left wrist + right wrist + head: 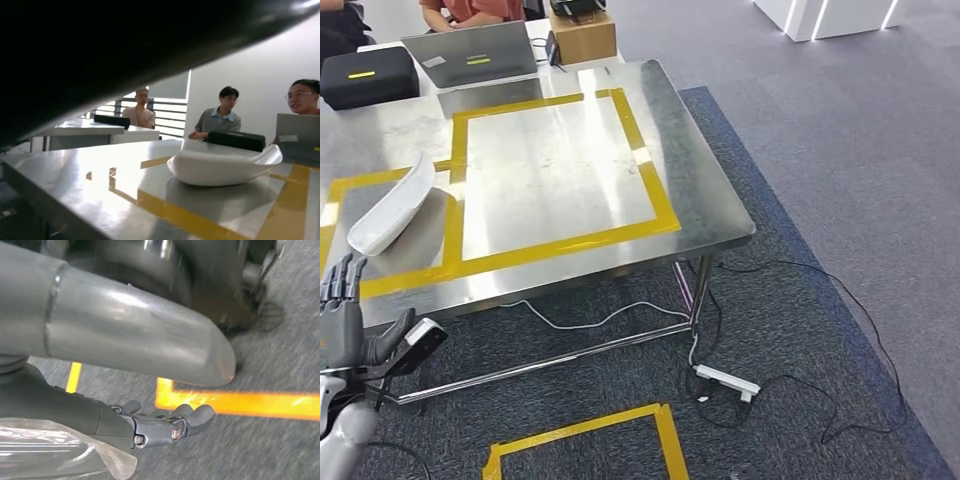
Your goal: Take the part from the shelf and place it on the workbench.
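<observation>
Part [392,208]: white, long and curved; lies on the counter [546,170] near its left front corner, across the yellow tape [456,215], touching nothing else. In the left wrist view the part [222,167] rests hollow side up on the steel.
Left hand [346,320]: raised at the counter's front edge, just in front of the part and apart from it; fingers spread and pointing up, thumb out to the side, nothing held.
Right hand [166,422]: hangs low over the grey carpet [264,450] near an orange tape line [241,404]; fingers lightly curved and apart, nothing in them.
Counter: steel top marked with yellow tape rectangles; a laptop [471,55], a black case [369,75] and a cardboard box [580,38] at the far edge.
People: three [220,115] sit beyond the counter.
Floor: a white power strip [727,380] with cables under the counter's right end.
</observation>
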Motion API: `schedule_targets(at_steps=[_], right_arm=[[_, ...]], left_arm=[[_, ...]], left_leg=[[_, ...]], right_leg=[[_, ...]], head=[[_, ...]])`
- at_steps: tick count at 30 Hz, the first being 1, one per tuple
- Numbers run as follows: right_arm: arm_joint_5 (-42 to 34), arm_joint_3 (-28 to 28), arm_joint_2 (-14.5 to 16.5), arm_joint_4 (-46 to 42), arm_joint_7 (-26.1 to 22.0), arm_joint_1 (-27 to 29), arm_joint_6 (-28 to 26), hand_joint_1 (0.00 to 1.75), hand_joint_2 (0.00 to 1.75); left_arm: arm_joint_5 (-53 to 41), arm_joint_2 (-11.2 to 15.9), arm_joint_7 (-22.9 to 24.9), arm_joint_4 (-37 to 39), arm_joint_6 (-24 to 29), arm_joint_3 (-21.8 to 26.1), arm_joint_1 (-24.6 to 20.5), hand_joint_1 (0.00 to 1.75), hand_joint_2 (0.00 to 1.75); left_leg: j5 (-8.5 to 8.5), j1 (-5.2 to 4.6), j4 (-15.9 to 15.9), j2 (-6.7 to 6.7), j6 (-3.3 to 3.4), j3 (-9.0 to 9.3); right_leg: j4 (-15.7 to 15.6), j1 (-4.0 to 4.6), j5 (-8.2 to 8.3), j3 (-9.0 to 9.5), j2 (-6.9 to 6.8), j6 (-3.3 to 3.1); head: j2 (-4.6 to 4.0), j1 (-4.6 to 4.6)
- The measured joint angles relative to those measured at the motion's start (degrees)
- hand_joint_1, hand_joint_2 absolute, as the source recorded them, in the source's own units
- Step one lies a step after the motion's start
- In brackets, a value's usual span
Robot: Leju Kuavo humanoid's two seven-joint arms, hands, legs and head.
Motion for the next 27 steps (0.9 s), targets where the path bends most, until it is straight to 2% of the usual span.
schedule_targets(at_steps=[2,3,4,5,6,7,8,9,10,11,13,14,15,17,18,19,20,21,22,23,24,25,26,27], right_arm=[[0.02,0.14,0.01,0.01,0.24,0.05,-0.03,0.00,0.00],[0.03,0.19,0.01,0.01,0.33,0.10,-0.02,0.00,0.00],[0.04,0.23,0.01,0.01,0.37,0.12,0.00,0.00,0.00],[0.03,0.25,0.01,0.01,0.40,0.14,0.02,0.00,0.00],[0.04,0.27,0.01,0.01,0.40,0.14,0.03,0.00,0.00],[0.04,0.29,0.01,0.01,0.40,0.11,0.04,0.00,0.00],[0.03,0.32,0.01,0.00,0.41,0.08,0.04,0.00,0.00],[0.04,0.36,0.01,-0.01,0.40,0.04,0.04,0.00,0.00],[0.04,0.42,0.01,-0.01,0.40,-0.01,0.03,0.00,0.00],[0.04,0.50,0.01,-0.01,0.41,-0.03,0.03,0.00,0.00],[0.04,0.64,0.01,-0.01,0.52,0.04,0.03,0.00,0.00],[0.05,0.69,0.01,-0.01,0.64,0.13,0.03,0.00,0.00],[0.05,0.72,0.01,-0.01,0.76,0.22,0.03,0.00,0.00],[0.07,0.75,0.01,-0.01,1.02,0.28,0.03,0.00,0.00],[0.07,0.76,0.01,-0.02,1.15,0.28,0.04,0.00,0.00],[0.05,0.77,0.01,-0.02,1.29,0.28,0.05,0.00,0.00],[0.03,0.78,0.01,-0.03,1.47,0.27,0.04,0.00,0.00],[-0.02,0.79,0.01,-0.03,1.65,0.26,0.03,0.00,0.00],[-0.08,0.79,0.01,-0.03,1.80,0.23,0.00,0.00,0.00],[-0.16,0.79,0.01,-0.03,1.96,0.16,-0.04,0.00,0.00],[-0.26,0.79,0.01,-0.03,2.06,0.08,-0.10,0.00,0.00],[-0.35,0.79,0.04,-0.03,2.14,-0.02,-0.15,0.00,0.00],[-0.44,0.78,0.09,-0.04,2.22,-0.11,-0.20,0.00,0.00],[-0.55,0.78,0.17,-0.07,2.31,-0.16,-0.25,0.00,0.00]], left_arm=[[0.70,0.01,-0.07,-0.07,0.15,0.91,1.76,0.00,0.00],[0.92,0.00,-0.11,-0.08,0.19,1.31,2.63,0.00,0.00],[1.07,-0.01,-0.16,-0.08,0.23,1.65,3.41,0.00,0.00],[1.16,-0.02,-0.21,-0.08,0.25,1.90,3.99,0.00,0.00],[1.24,-0.03,-0.25,-0.09,0.26,2.08,4.33,0.00,0.00],[1.30,-0.04,-0.27,-0.15,0.27,2.26,4.48,0.00,0.00],[1.33,-0.04,-0.28,-0.26,0.28,2.44,4.52,0.00,0.00],[1.34,-0.05,-0.32,-0.45,0.29,2.65,4.52,0.00,0.00],[1.36,-0.07,-0.35,-0.63,0.29,2.82,4.53,0.00,0.00],[1.37,-0.08,-0.38,-0.78,0.29,2.95,4.60,0.00,0.00],[1.46,-0.15,-0.38,-0.85,0.23,3.20,5.06,0.00,0.00],[1.55,-0.22,-0.32,-0.85,0.19,3.37,5.44,0.00,0.00],[1.68,-0.31,-0.23,-0.84,0.15,3.61,5.92,0.00,0.00],[2.06,-0.60,-0.07,-0.80,0.15,4.26,7.21,0.00,0.00],[2.27,-0.81,-0.10,-0.64,0.18,4.63,7.94,0.00,0.00],[2.47,-1.11,-0.26,-0.28,0.17,4.99,8.68,0.00,0.00],[2.75,-1.49,-0.49,0.31,0.06,5.32,9.39,0.00,0.00],[3.09,-1.99,-0.80,1.17,-0.20,5.62,10.08,0.00,0.00],[3.50,-2.56,-1.17,2.22,-0.53,5.90,10.72,0.00,0.00],[3.98,-3.24,-1.53,3.44,-0.97,6.11,11.27,0.00,0.00],[4.52,-3.98,-1.94,4.86,-1.46,6.27,11.66,0.00,0.00],[5.11,-4.77,-2.40,6.53,-2.01,6.39,11.90,0.00,0.00],[5.78,-5.63,-2.89,8.52,-2.75,6.46,12.03,0.00,0.00],[6.56,-6.50,-3.47,10.92,-3.54,6.54,12.12,0.00,0.00]], left_leg=[[-6.05,0.36,6.89,0.02,-0.63,-1.54],[-7.93,0.51,10.57,0.02,-0.88,-2.04],[-8.37,0.63,13.17,0.02,-1.05,-2.03],[-7.46,0.75,14.08,0.02,-1.16,-1.32],[-5.80,0.87,13.11,0.02,-1.22,0.16],[-4.31,0.99,10.47,0.03,-1.23,2.46],[-3.72,1.02,6.57,0.04,-1.19,5.41],[-4.12,1.00,2.48,0.01,-0.94,8.22],[-4.90,0.92,-0.70,-0.02,-0.62,10.22],[-5.63,0.77,-2.62,-0.06,-0.21,11.25],[-5.35,0.69,-3.34,0.04,0.71,10.72],[-4.79,0.71,-3.39,0.14,1.19,10.15],[-4.18,0.75,-3.49,0.26,1.63,9.49],[-3.01,0.63,-3.50,0.42,2.17,8.01],[-2.44,0.49,-3.46,0.48,2.30,7.24],[-1.84,0.31,-3.41,0.53,2.39,6.42],[-1.25,0.11,-3.33,0.56,2.47,5.59],[-0.67,-0.09,-3.23,0.56,2.50,4.78],[-0.13,-0.25,-3.13,0.52,2.50,4.10],[0.36,-0.37,-3.04,0.47,2.43,3.56],[0.83,-0.50,-2.94,0.41,2.30,3.18],[1.35,-0.56,-2.88,0.36,2.13,2.93],[1.92,-0.57,-2.89,0.33,1.90,2.67],[2.51,-0.59,-2.93,0.30,1.65,2.47]], right_leg=[[0.08,-0.01,1.20,-1.39,-0.19,-0.41],[0.19,0.00,1.80,-2.21,-0.25,-0.41],[0.37,0.00,2.36,-3.07,-0.30,-0.36],[0.65,-0.01,2.85,-3.99,-0.38,-0.27],[1.00,-0.02,3.26,-4.93,-0.49,-0.12],[1.44,-0.03,3.63,-5.84,-0.60,0.07],[1.93,0.05,3.91,-6.66,-0.69,0.30],[2.37,0.14,4.22,-7.28,-0.76,0.60],[2.69,0.21,4.62,-7.74,-0.80,0.95],[2.84,0.25,5.07,-8.07,-0.83,1.34],[2.89,0.11,5.76,-8.67,-0.77,2.20],[3.41,0.02,4.91,-9.20,-0.65,2.57],[4.82,-0.03,3.01,-9.91,-0.49,2.86],[10.72,-0.09,-2.86,-11.60,-0.24,3.18],[14.28,-0.09,-5.01,-12.18,-0.19,3.22],[17.17,-0.07,-5.76,-12.31,-0.17,3.18],[18.61,-0.04,-5.02,-11.77,-0.16,3.03],[18.20,0.06,-3.26,-10.30,-0.14,2.75],[15.93,0.21,-1.41,-7.92,-0.06,2.35],[12.12,0.45,-0.51,-4.81,0.12,1.85],[7.43,0.64,-0.54,-1.35,0.29,1.42],[3.46,0.83,-1.27,1.32,0.47,1.16],[0.70,0.96,-2.07,3.03,0.58,1.02],[-0.72,0.99,-2.28,3.68,0.59,0.97]], head=[[-0.01,-0.27],[-0.01,-0.32],[-0.01,-0.35],[-0.01,-0.39],[0.00,-0.41],[0.00,-0.42],[0.00,-0.43],[0.00,-0.40],[0.00,-0.38],[0.00,-0.35],[0.00,-0.33],[0.00,-0.25],[0.00,-0.11],[0.00,0.27],[0.00,0.39],[0.00,0.44],[0.00,0.45],[0.00,0.46],[0.00,0.47],[0.01,0.50],[0.01,0.57],[0.01,0.64],[0.02,0.78],[0.02,0.99]])
